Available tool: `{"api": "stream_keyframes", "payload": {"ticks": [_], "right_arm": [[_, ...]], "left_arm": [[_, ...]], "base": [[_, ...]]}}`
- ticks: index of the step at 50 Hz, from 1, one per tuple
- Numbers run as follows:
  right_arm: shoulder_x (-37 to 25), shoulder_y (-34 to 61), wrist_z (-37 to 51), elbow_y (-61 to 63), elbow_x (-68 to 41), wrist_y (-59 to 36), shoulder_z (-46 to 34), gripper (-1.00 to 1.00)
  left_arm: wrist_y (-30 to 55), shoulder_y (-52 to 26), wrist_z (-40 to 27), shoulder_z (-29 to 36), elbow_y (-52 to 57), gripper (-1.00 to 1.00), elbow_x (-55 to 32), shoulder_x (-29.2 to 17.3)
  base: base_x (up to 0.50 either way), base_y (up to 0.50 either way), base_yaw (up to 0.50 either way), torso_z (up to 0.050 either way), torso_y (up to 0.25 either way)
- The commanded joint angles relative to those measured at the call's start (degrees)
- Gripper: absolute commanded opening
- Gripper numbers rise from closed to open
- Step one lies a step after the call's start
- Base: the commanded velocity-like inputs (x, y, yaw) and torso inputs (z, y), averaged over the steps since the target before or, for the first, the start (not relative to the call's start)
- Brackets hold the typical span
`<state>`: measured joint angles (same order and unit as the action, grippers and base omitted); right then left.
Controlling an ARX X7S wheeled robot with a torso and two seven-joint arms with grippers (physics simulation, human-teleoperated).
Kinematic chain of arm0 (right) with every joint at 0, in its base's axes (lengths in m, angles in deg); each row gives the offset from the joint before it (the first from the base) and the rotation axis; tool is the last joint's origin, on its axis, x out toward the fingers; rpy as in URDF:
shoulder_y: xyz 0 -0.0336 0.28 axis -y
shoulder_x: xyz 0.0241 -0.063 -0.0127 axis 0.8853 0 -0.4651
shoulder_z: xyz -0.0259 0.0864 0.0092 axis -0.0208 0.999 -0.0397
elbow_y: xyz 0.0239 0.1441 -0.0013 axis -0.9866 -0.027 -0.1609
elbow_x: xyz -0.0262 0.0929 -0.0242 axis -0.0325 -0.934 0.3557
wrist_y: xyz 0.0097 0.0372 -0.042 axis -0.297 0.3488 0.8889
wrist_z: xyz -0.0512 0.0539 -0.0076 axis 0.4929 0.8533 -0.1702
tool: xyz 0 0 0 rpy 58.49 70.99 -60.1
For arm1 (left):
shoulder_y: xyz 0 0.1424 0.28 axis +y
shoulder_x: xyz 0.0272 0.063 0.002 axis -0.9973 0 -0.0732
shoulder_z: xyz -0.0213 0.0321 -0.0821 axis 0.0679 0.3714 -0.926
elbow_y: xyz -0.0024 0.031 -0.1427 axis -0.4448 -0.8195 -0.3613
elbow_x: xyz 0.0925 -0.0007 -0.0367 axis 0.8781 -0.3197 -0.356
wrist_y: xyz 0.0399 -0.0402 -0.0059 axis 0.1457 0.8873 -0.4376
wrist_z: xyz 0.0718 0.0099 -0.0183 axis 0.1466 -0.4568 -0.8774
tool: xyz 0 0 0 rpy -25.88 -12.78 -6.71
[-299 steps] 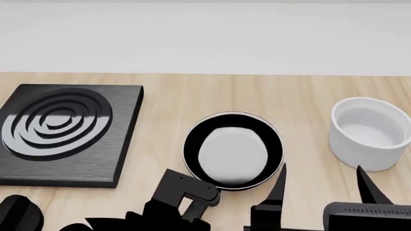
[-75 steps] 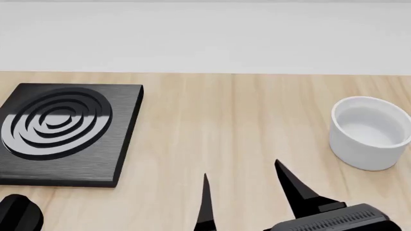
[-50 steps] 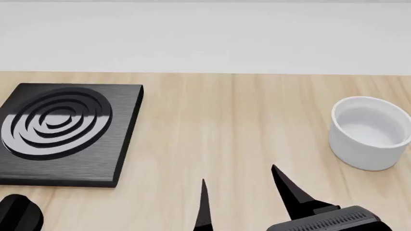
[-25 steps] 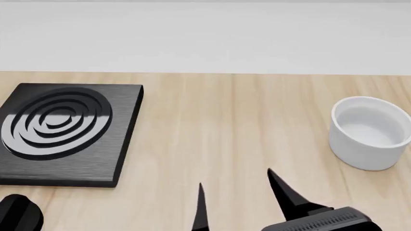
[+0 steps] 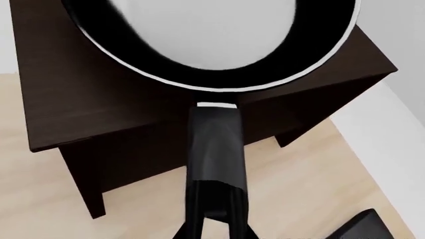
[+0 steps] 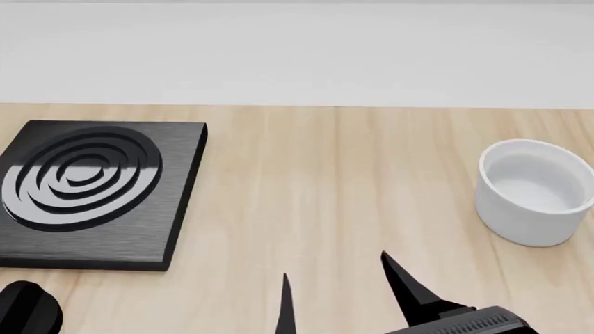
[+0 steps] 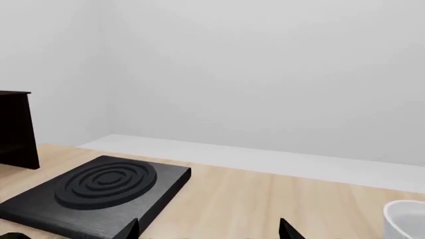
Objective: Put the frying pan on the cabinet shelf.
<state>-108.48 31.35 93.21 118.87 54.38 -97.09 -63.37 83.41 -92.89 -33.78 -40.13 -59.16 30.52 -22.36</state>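
1. Glossy black, with a grey-white sheen inside and a thin pale rim, the small round frying pan (image 5: 212, 40) is showing only in the left wrist view, where it is hanging over the flat top of a dark brown wooden cabinet (image 5: 86, 114); whether it is resting on that top or held just above it cannot be told.
2. The pan's long black handle (image 5: 214, 149) is running back toward the left gripper (image 5: 216, 226), whose black fingers are closing around the handle's end at the picture's edge.
3. The cabinet is standing on the light wooden tabletop (image 6: 307, 181), and one of its dark legs (image 5: 89, 191) is showing at a corner.
4. In the head view, the square black hotplate with concentric rings (image 6: 88, 188) is sitting at the left of the table, and the white round bowl (image 6: 533, 191) is sitting at the right, well apart from it.
5. The right gripper (image 6: 339, 299) is hovering at the near edge over bare wood, its two pointed black fingers (image 6: 401, 282) spread wide and holding nothing.
6. In the right wrist view, the cabinet's dark side is showing to the left beyond the hotplate.
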Motion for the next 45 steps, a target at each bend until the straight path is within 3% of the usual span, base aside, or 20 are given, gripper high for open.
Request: {"api": "stream_keyframes", "payload": {"ticks": [1,10,11,39,45], "right_arm": [[0.97,-0.71,-0.87,-0.21,1.22,1.42,1.03,1.00],[0.80,-1.21,-0.70,-0.10,1.25,1.87,0.75,1.00],[0.75,-1.41,-0.69,-0.01,1.30,1.96,0.66,1.00],[0.02,-0.99,-0.07,0.17,0.44,1.88,0.53,1.00],[-0.11,-1.17,0.00,0.15,0.63,2.09,0.10,1.00]], "left_arm": [[0.73,2.55,-0.18,-3.48,1.32,-1.00,3.88,0.77],[0.77,-0.82,0.38,-2.80,0.01,-1.00,7.10,1.85],[0.23,-1.03,0.05,-3.70,0.01,1.00,6.90,1.85],[0.66,-3.89,4.40,-6.71,-0.04,1.00,13.27,3.88],[2.43,-6.87,6.92,-4.06,-0.07,1.00,16.43,5.85]], "base": [[0.00,0.00,0.00,0.000,0.000],[0.00,0.00,0.00,0.000,0.000],[0.00,0.00,0.00,0.000,0.000],[0.00,0.00,0.00,0.000,0.000],[0.00,0.00,0.00,0.000,0.000]]}}
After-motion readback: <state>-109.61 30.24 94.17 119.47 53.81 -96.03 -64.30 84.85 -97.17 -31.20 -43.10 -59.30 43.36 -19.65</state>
